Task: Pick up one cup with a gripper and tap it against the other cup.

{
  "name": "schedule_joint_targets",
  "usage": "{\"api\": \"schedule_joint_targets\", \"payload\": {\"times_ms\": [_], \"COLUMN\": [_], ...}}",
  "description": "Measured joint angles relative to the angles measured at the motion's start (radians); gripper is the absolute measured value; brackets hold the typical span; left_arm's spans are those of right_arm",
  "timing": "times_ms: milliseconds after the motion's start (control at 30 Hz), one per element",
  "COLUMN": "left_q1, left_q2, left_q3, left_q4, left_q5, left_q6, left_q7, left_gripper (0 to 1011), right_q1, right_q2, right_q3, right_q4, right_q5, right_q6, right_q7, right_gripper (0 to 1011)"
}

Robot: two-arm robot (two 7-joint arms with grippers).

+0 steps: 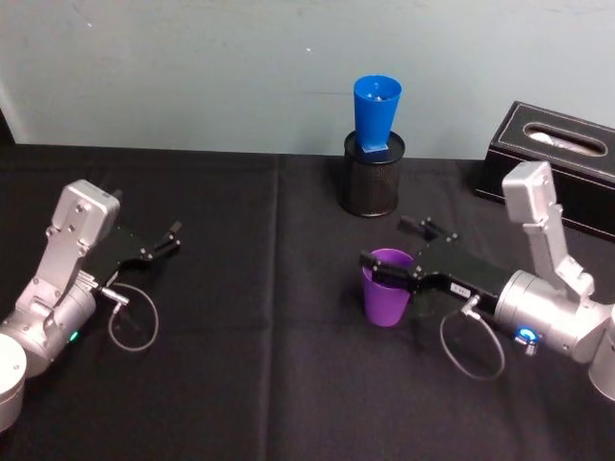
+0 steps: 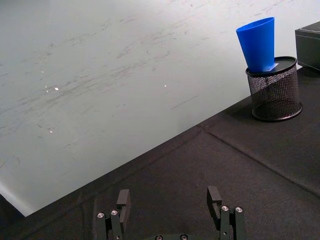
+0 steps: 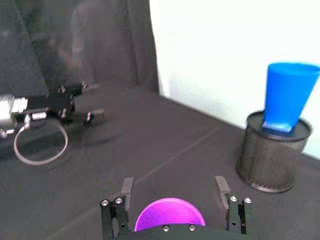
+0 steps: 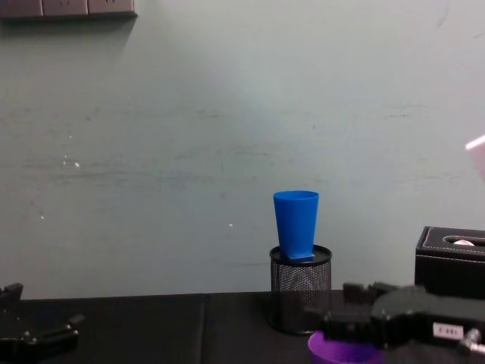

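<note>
A bright blue plastic tapered cup [image 1: 377, 114] sits on an upturned black wire-mesh pen holder [image 1: 374, 178] with a fine grid pattern. A plain purple plastic tumbler [image 1: 386, 287] stands on the flat black tablecloth [image 1: 240, 336]. The right gripper [image 1: 396, 246] is black with a small white label, on a silver arm carrying a blue light. The left gripper [image 1: 159, 243] is black too, its silver arm showing a green light. A black box [image 1: 562, 154] has pale stitching. The wall [image 1: 192, 67] is pale grey-green, scuffed with faint streaks.
</note>
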Motion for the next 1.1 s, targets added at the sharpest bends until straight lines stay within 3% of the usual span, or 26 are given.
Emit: {"api": "schedule_joint_targets", "payload": {"times_ms": [200,333,633,767,1100], "left_q1": [0.0,0.0,0.0,0.0,0.0], "left_q2": [0.0,0.0,0.0,0.0,0.0], "left_q3": [0.0,0.0,0.0,0.0,0.0], "left_q4": [0.0,0.0,0.0,0.0,0.0], "left_q5": [0.0,0.0,0.0,0.0,0.0], "left_q6": [0.0,0.0,0.0,0.0,0.0], "left_q7": [0.0,0.0,0.0,0.0,0.0], "left_gripper": [1005,1005,1005,1005,1005], "right_q1": [-0.036,-0.077,-0.11,-0.11,-0.109], "right_q2": [-0.011,-0.054,-0.144,-0.157,-0.155], "right_q3": [0.053,0.107,0.169,0.172,0.171], "right_q4": [-0.046,-0.054,0.0,0.016,0.014], "right_q5": [0.004,-0.021,-0.104,-0.123,-0.121], "right_q6": [-0.005,0.008,-0.034,-0.044,-0.043], "right_q7": [-0.096,-0.259,-0.492,-0.504,-0.503], "right_gripper": [1003,1003,1003,1003,1003]}}
